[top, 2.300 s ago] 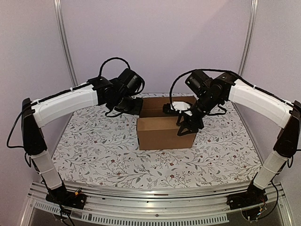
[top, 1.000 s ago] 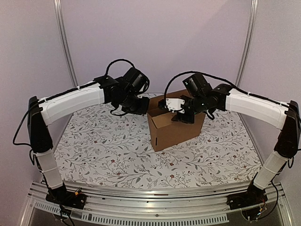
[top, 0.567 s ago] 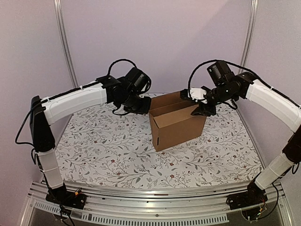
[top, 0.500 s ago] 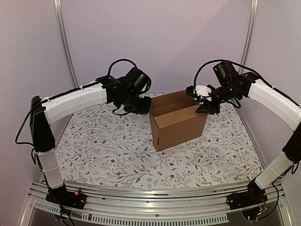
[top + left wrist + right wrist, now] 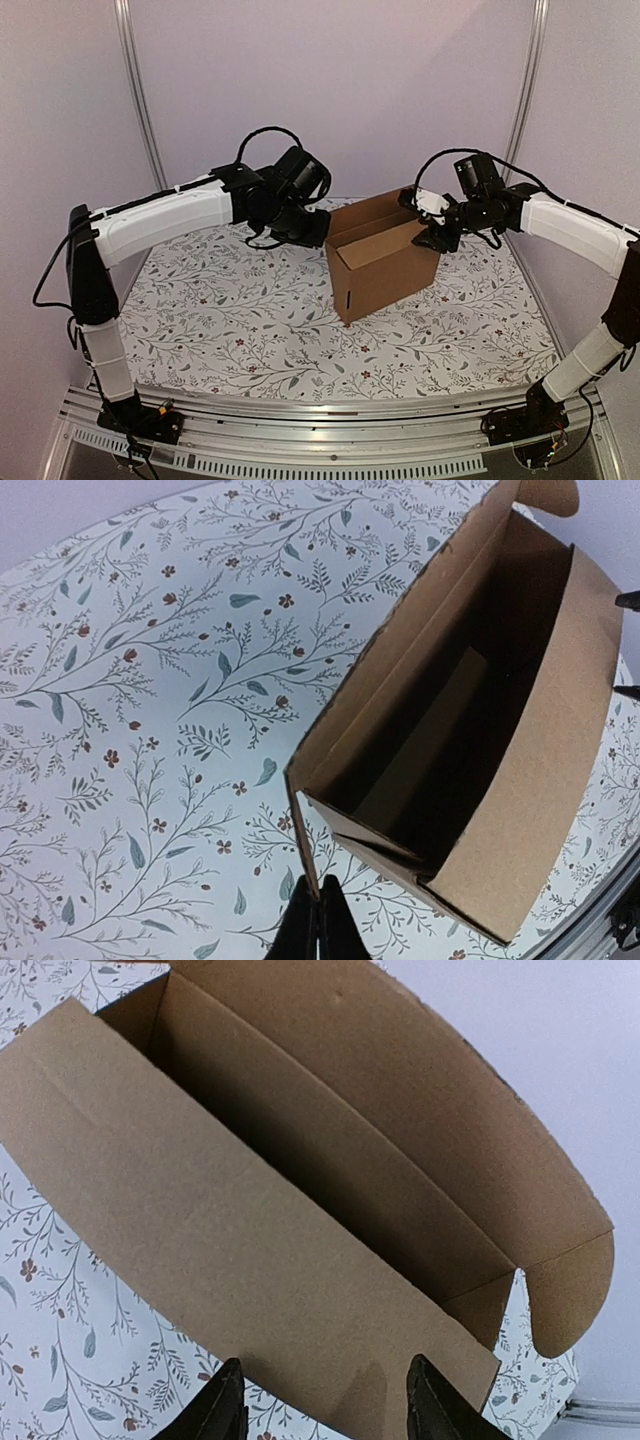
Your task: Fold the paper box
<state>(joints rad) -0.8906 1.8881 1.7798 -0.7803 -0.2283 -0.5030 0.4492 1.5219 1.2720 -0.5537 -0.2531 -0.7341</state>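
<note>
The paper box (image 5: 390, 275) is plain brown cardboard. It stands upright and open-topped at the back middle of the table, turned at an angle, with its tall back flap raised. My left gripper (image 5: 325, 238) is at the box's left end. In the left wrist view its fingers (image 5: 318, 928) are shut on the thin edge of a side flap of the box (image 5: 540, 780). My right gripper (image 5: 432, 238) is at the box's right end. In the right wrist view it (image 5: 325, 1400) is open, with its fingers spread over the front wall of the box (image 5: 200, 1190) and nothing in them.
A floral cloth (image 5: 220, 310) covers the table. An aluminium rail (image 5: 330, 415) runs along the near edge by the arm bases. Metal posts (image 5: 135, 90) stand at the back left and back right (image 5: 527, 90), before pale walls.
The box has swung round and shifted right. My right gripper has moved back and right from over the box's front edge and now hangs open at its right end. My left gripper has stayed shut on the left end.
</note>
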